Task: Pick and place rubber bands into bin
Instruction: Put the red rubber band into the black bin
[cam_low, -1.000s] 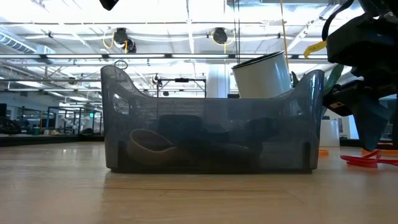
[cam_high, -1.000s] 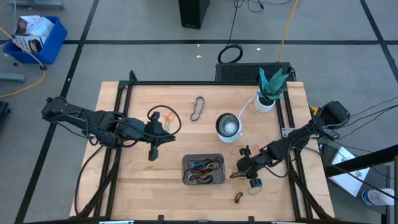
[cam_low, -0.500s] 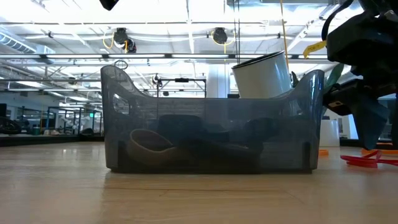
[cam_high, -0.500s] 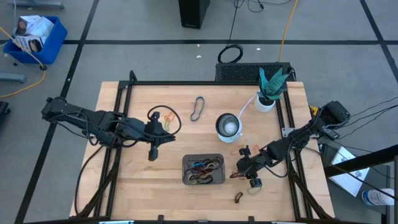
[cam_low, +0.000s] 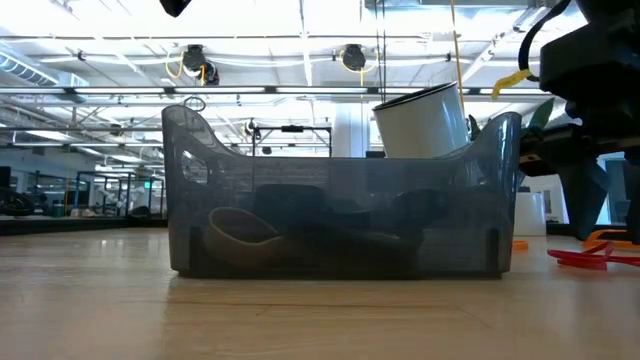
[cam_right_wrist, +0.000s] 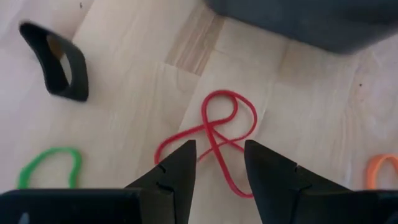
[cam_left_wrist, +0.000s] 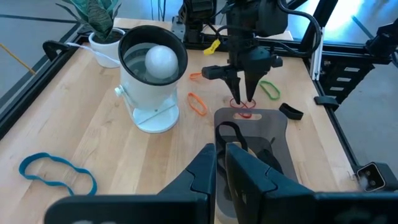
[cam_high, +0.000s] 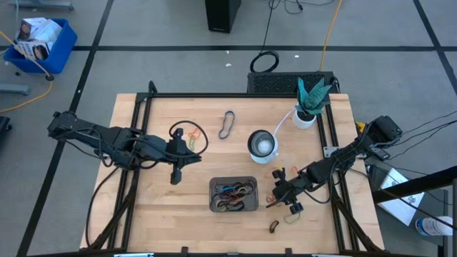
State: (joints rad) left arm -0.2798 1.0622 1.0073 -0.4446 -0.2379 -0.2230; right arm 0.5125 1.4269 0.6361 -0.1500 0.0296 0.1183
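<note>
The right gripper (cam_right_wrist: 216,163) hovered with fingers spread over a thin twisted red rubber band (cam_right_wrist: 217,138), right of the shallow dark grey bin (cam_high: 233,195). The left gripper (cam_left_wrist: 221,163), fingers nearly together and holding nothing, waited left.

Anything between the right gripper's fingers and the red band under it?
No. In the right wrist view the right gripper hangs open over the red band; only bare table shows between.

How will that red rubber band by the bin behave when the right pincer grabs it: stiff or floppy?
Probably floppy: the red rubber band lies flat on the wood, twisted over itself in a loose figure-eight. Likely very light, being so thin, so it may slide or bunch if nudged before it lifts. The right pincer is open and straddles one strand; a shallow pinch might miss it.
</note>
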